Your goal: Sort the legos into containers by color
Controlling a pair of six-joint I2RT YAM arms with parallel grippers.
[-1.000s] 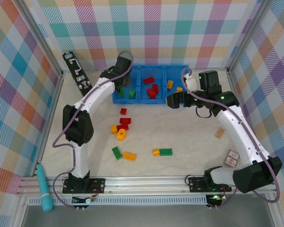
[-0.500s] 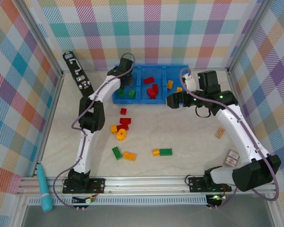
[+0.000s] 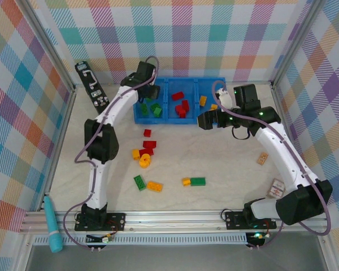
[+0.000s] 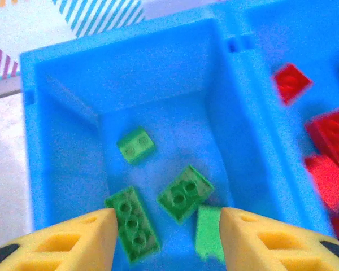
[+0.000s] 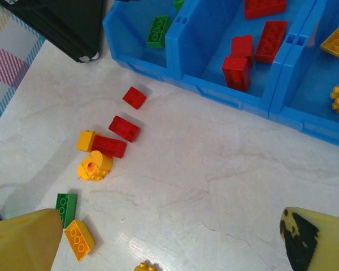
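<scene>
Closest to the arms, loose legos lie on the surface [image 3: 226, 158]. A dark green brick [image 3: 139, 182] sits next to an orange brick [image 3: 155, 186]. A little to the right, a yellow brick [image 3: 186, 182] touches a second green brick [image 3: 198, 181]. A bit farther away is a small heap with a round yellow piece [image 5: 95, 165] and two red bricks [image 5: 124, 129] close together. One tiny red brick [image 5: 134, 97] lies just past them. The right jaws hang over the surface near the front of the tray, spread wide apart with nothing between them. Farther back is the blue tray [image 3: 175, 121] with its three boxes. Red legos [image 3: 181, 105] are in the middle box and yellow legos [image 3: 203, 100] are in the right box. The left jaws hang over the left box [image 4: 62, 141], which has green legos in it, and they stand apart. A pale green brick [image 4: 209, 234] is right by one yellow finger [image 4: 254, 237]. I cannot tell if it touches the finger or lies loose on the bottom. I think the step now is dropping that green brick in with the other greens. To do it well, the jaws had to spread enough for the brick to fall free and keep over the middle of the box. Now they should go straight up, so the fingers do not bump the blue wall or drag a brick out. The legos on the surface are not sorted yet, so I think there is a lot left to do.
</scene>
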